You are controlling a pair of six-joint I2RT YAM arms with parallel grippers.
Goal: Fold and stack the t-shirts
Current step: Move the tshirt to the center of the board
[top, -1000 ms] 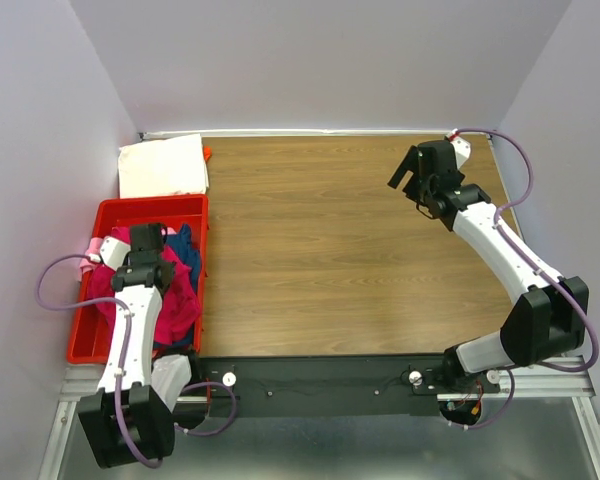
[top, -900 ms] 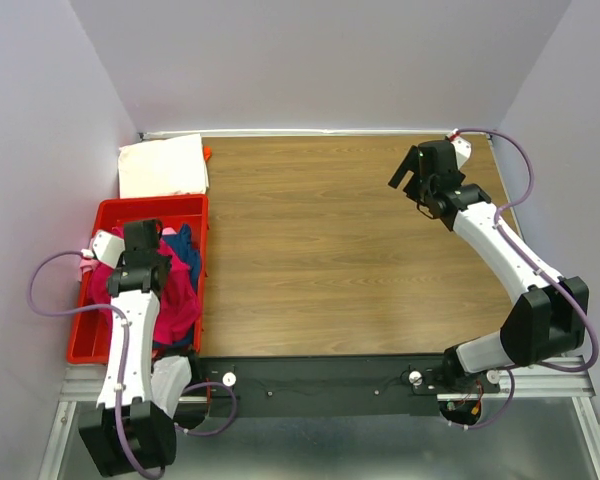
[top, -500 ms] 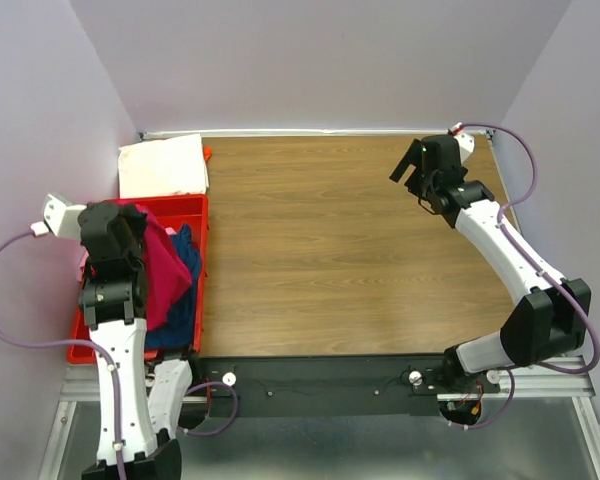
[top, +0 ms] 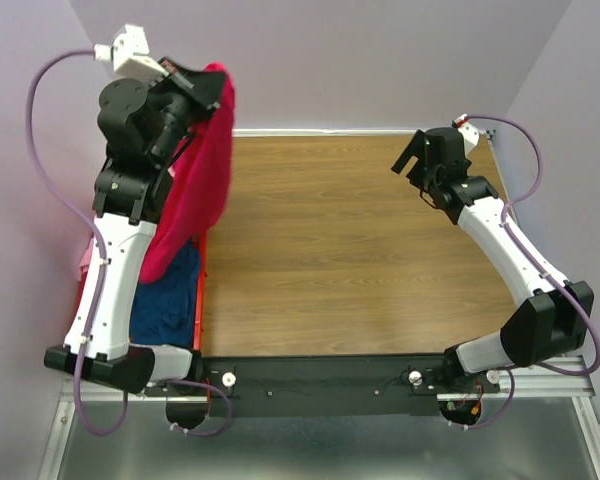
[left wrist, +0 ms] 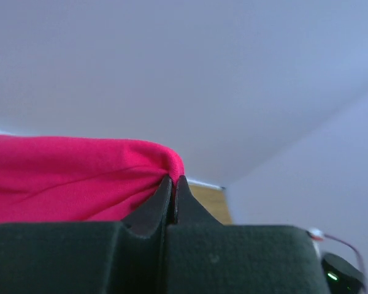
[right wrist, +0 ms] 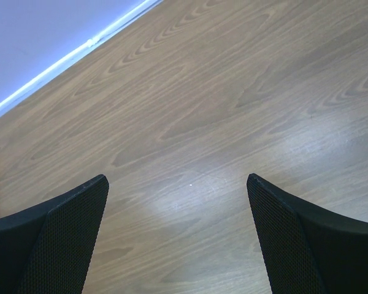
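My left gripper (top: 212,82) is raised high at the back left and is shut on the magenta-pink t-shirt (top: 198,180), which hangs down from it toward the bin. In the left wrist view the shut fingertips (left wrist: 173,184) pinch a fold of the magenta cloth (left wrist: 61,177). The navy blue t-shirt (top: 165,305) lies in the red bin (top: 199,290). A bit of pale pink cloth (top: 84,262) shows at the bin's left side. The white t-shirt is hidden behind the arm. My right gripper (top: 412,158) is open and empty above the table's far right; its fingers (right wrist: 61,239) frame bare wood.
The wooden table (top: 350,250) spreads between the arms. Purple walls close in the back and both sides. A white strip (right wrist: 67,61) runs along the table's far edge.
My left arm has lifted the magenta-pink t-shirt out of the red bin, rising high and toward the back. The right arm has barely moved.
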